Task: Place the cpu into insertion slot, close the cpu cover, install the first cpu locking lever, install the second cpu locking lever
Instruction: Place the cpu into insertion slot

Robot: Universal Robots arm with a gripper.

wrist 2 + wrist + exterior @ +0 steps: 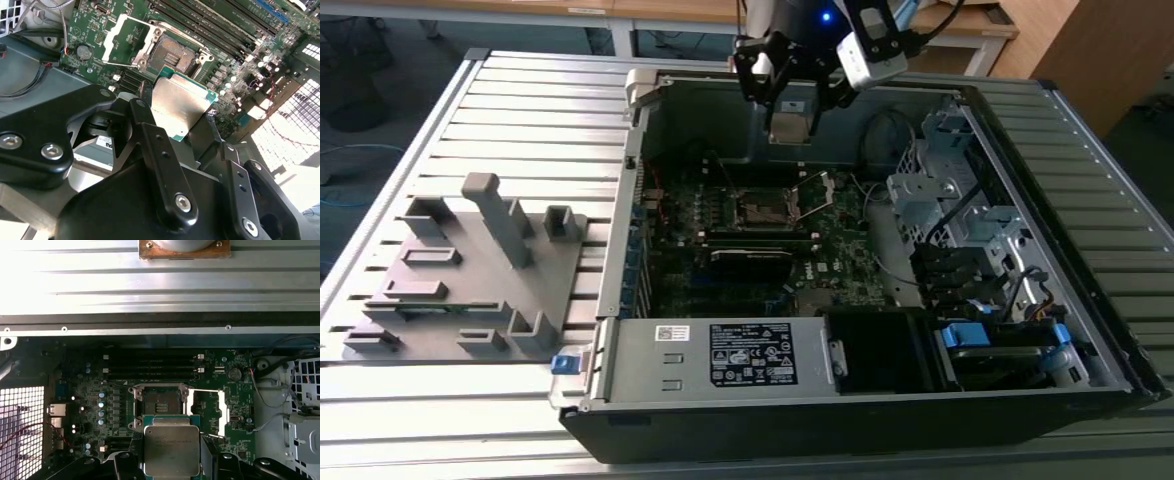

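the gripper [791, 112] hangs over the open computer case [720, 350] that lies on the slatted tabletop [520, 110], its fingers [145, 117] closed narrow on two opposite edges of the cpu [177, 107], so the chip is carried clear of the motherboard [841, 250] and is not yet seated. in the exterior view the chip sits high, near the far wall of the case, and the insertion slot [761, 210] lies below it and nearer the camera, well apart in height. in both wrist views the slot shows just past the chip's free edge, nearly in line with it, its dark square bed bare. the cpu cover [223, 412] is swung open and rests just beside the slot, leaving the way down uncovered. judging from this, the placing step is in hand and hinges on lowering the chip square to the slot, edges parallel. a grey fixture [467, 270] stands on the tabletop to the exterior view's left, apart from the case.
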